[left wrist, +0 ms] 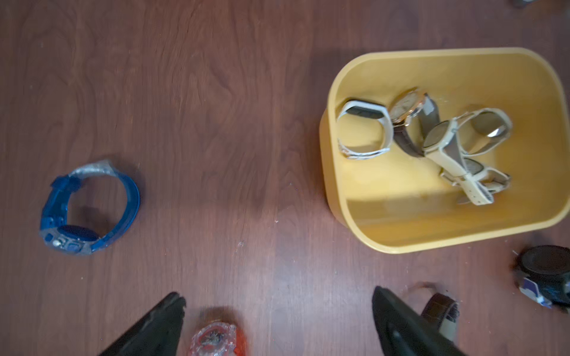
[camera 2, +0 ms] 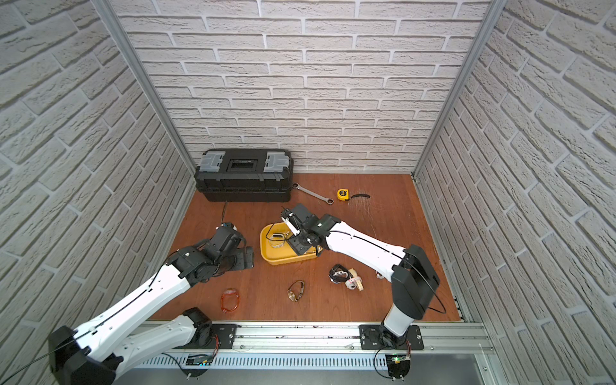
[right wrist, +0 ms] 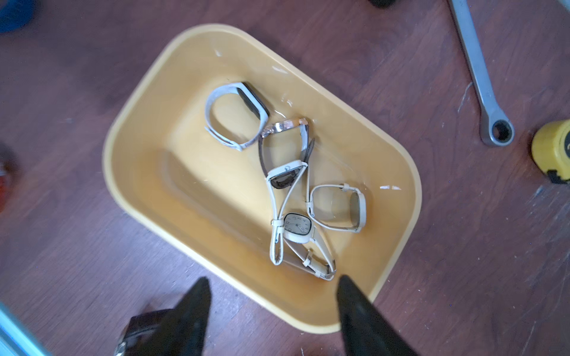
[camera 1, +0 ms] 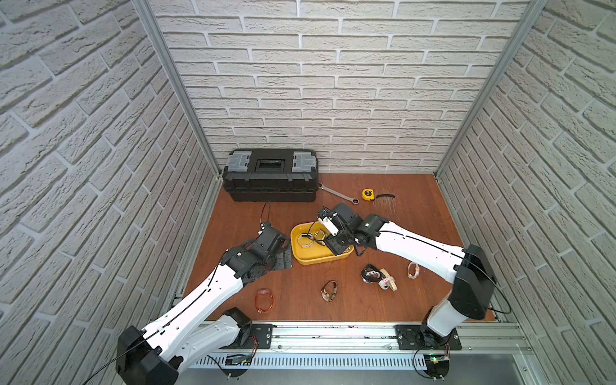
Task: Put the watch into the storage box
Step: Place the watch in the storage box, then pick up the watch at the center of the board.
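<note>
Yellow storage box (right wrist: 108, 154) sits under our right hand (right wrist: 273, 279), which is spread open and empty so a watch falls inside. The cream watch (right wrist: 296, 228) lies there below. Our left hand (left wrist: 277, 292) hangs open near an orange watch (left wrist: 214, 337), gripping nothing.

A black toolbox (camera 1: 270, 175) with grey latches stands closed against the brick wall (camera 1: 333, 83), left of centre in both top views. To its right a silver wrench (camera 1: 337, 193) lies flat on the brown wooden table (camera 1: 416, 233), one end by the toolbox's corner. A yellow tape measure (camera 1: 367, 194) with a short black strap sits just beside the wrench's ring end.
</note>
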Action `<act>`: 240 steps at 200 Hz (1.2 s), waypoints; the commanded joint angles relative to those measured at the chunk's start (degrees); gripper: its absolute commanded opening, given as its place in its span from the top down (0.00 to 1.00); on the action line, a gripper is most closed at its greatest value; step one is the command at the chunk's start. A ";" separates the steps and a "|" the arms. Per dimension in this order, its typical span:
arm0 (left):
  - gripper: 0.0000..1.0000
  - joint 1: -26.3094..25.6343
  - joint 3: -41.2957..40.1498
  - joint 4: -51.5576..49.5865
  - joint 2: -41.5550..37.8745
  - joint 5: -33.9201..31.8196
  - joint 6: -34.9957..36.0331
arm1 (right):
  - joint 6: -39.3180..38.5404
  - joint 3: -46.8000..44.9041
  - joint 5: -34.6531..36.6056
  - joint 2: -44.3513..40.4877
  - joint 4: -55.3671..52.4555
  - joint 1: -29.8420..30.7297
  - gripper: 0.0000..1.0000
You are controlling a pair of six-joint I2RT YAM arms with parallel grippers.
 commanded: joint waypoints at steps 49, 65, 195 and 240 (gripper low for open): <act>0.06 -4.32 -4.96 -2.02 -0.27 4.57 -10.56 | 7.17 -11.02 -12.50 -19.28 6.47 -0.56 0.07; 0.07 -9.54 -4.99 -3.59 1.18 3.03 -14.20 | 7.87 -13.17 -11.57 -21.43 6.64 -0.56 0.06; 0.20 -25.47 -12.00 -6.04 4.76 -2.86 -34.81 | 8.14 -17.19 -10.08 -28.47 5.06 -1.08 0.03; 0.35 -24.65 -13.65 -3.86 6.23 -2.79 -34.08 | 8.96 -18.70 -10.48 -29.63 5.58 -1.33 0.01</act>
